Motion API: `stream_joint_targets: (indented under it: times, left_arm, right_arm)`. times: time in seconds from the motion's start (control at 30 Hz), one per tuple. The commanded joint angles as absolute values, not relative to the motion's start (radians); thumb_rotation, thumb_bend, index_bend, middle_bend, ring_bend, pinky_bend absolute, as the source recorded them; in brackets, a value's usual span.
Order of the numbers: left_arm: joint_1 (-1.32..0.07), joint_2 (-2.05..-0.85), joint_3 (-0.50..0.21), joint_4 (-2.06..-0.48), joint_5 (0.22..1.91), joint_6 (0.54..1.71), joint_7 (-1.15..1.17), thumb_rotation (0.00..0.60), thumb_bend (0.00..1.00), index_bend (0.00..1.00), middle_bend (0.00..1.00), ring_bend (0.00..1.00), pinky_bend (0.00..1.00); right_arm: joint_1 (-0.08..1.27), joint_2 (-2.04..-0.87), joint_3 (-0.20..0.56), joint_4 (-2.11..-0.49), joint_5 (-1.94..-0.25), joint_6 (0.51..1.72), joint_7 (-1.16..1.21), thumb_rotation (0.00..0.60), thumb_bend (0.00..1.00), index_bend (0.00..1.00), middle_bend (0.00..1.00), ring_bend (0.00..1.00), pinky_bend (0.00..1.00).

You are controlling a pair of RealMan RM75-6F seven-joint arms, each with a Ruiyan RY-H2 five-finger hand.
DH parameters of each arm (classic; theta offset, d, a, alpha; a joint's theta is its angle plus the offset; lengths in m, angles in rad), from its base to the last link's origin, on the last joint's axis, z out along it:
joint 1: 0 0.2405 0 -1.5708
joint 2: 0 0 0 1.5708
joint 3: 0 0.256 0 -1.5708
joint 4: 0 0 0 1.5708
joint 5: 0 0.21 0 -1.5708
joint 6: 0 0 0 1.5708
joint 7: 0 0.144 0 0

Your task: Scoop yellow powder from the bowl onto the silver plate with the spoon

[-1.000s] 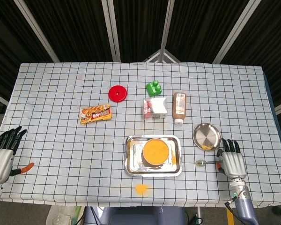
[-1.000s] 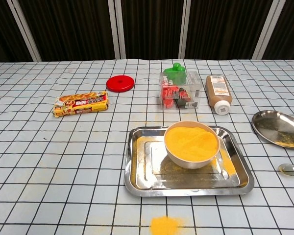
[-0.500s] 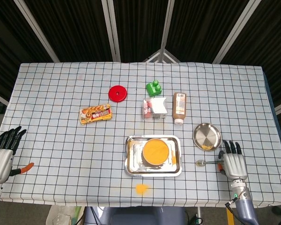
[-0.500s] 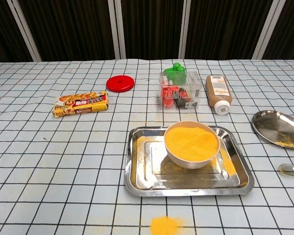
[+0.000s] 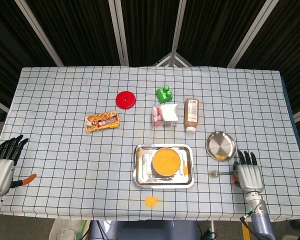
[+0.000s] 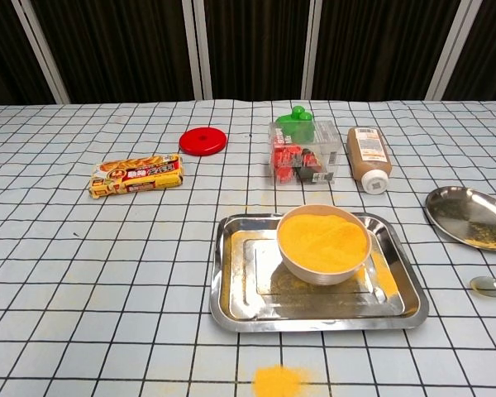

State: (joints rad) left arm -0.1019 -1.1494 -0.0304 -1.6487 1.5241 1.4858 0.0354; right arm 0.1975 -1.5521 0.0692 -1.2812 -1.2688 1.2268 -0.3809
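The spoon (image 5: 221, 173) lay flat on the checked cloth just beside the right hand (image 5: 249, 174), on that hand's inner side, its bowl end pointing away from the hand toward the tray (image 5: 139, 170) and its handle running back to the fingers (image 5: 246, 159). Whether the handle touched the hand could not be told. The long axis ran roughly crosswise, along the table's near edge. The right hand was far the nearer; the left hand (image 5: 3, 166) sat well apart at the opposite edge. The left hand hovered open and the right lay half closed, with nothing held. The silver plate (image 5: 220, 145), with a little yellow powder on its near rim, sat just beyond the right hand and slightly inward. The bowl (image 5: 166, 162) of powder stood in the tray, further inward. Against the frames a second before, the right hand had slid slightly back toward the table edge; the spoon, plate and bowl had not moved.
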Motion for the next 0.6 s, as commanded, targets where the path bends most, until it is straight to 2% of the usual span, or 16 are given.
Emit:
stream_joint_targets:
  times: [0.03, 0.6]
  left_arm:
    - [-0.102, -1.149, -0.03, -1.649, 1.523, 1.485, 0.036, 0.6, 0.0, 0.0, 0.0, 0.0, 0.0]
    - [-0.102, -1.15, -0.031, -1.652, 1.518, 1.481, 0.04, 0.6, 0.0, 0.0, 0.0, 0.0, 0.0]
  right_arm:
    - [0.199, -1.554, 0.067, -1.276, -1.27, 1.224, -0.382, 0.6, 0.42, 0.5, 0.1, 0.0, 0.0]
    - [0.203, -1.563, 0.061, -1.254, -1.263, 1.208, -0.385, 0.6, 0.45, 0.5, 0.1, 0.0, 0.0]
